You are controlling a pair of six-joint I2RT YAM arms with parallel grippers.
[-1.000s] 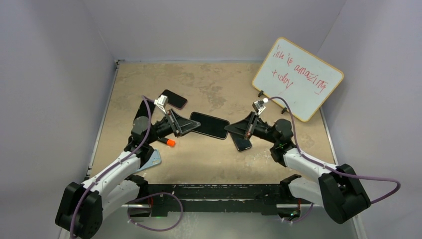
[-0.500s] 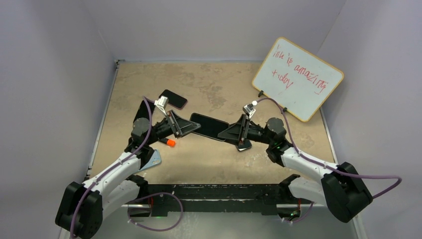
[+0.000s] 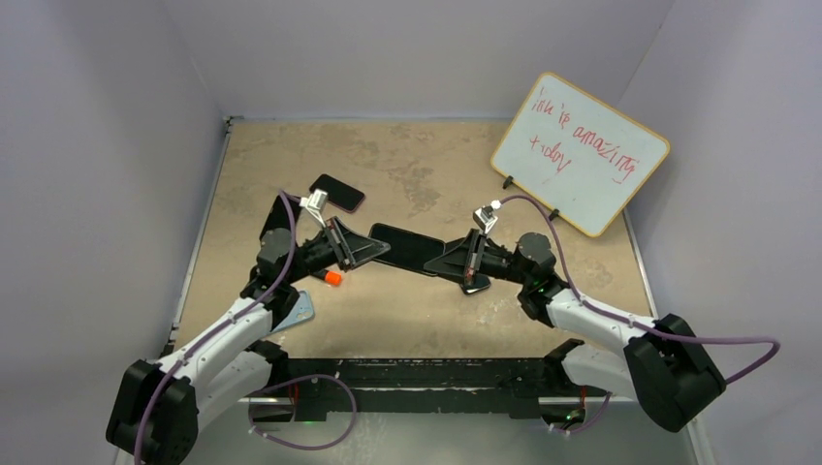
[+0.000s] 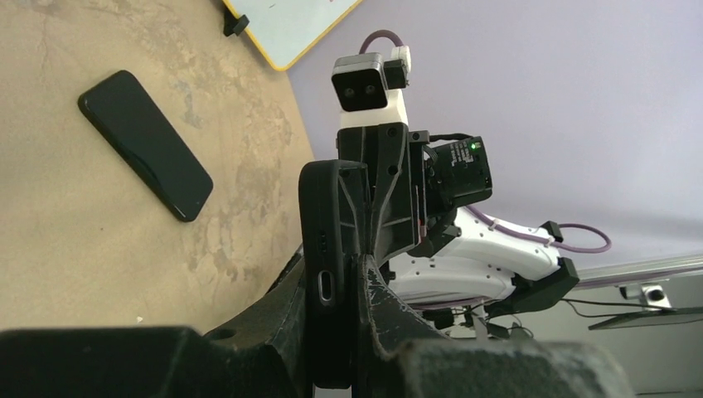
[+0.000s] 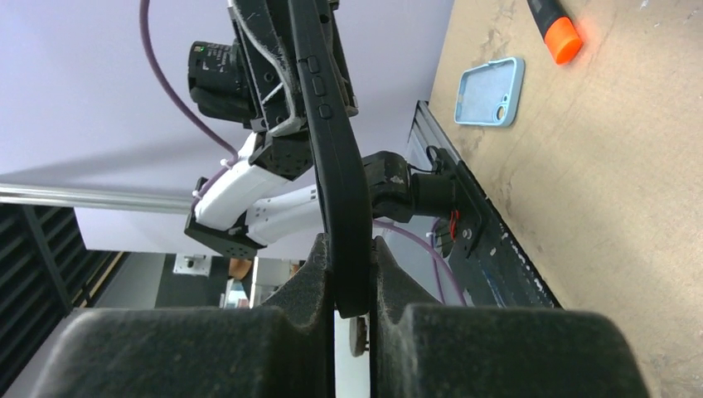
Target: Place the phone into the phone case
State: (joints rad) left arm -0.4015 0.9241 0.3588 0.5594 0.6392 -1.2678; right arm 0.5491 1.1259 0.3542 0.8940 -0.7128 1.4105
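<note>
Right gripper [image 3: 433, 262] shifted toward 7 o'clock; it and left gripper [image 3: 383, 249] clamp one black phone case [image 3: 407, 244]. Loose phones, two: far phone [image 3: 337, 192], near phone [image 4: 145, 145].

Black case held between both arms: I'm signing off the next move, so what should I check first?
1. Left end effector clamped on the black case: ok.
2. Right end effector clamped on the case's other end: ok.
3. Phone seated inside the case: cannot tell.
4. Loose phone lying flat on the table: ok.
5. Orange marker away from the left arm: not ok, it lies right beside it.
</note>
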